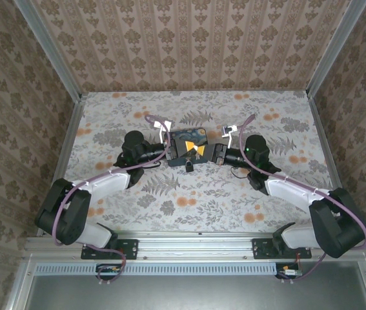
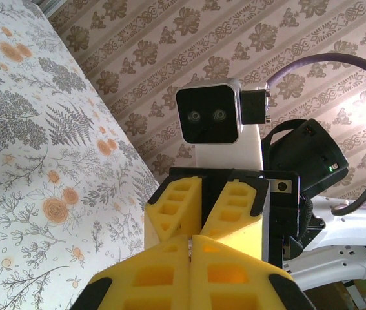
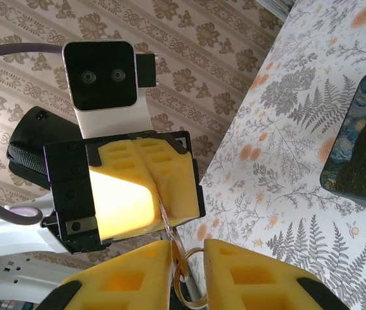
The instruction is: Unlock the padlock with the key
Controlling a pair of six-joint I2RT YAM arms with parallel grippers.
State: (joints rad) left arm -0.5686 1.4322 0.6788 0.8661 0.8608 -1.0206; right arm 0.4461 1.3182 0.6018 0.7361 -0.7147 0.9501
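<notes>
1. Small dark metal padlock [image 1: 188,166] sits at the near edge of the big blue swirl-painted rectangular box [image 1: 184,139].
2. Over that box our left gripper [image 3: 162,219] is clamped right down and the right gripper [image 2: 201,226] is squeezed narrow, tip to tip.
3. Only the left looks to be pinching the slim brownish metal key [image 3: 180,265]. We reckon it's light, stiff and slippery, so grab the flat head and leave the blade free.
</notes>
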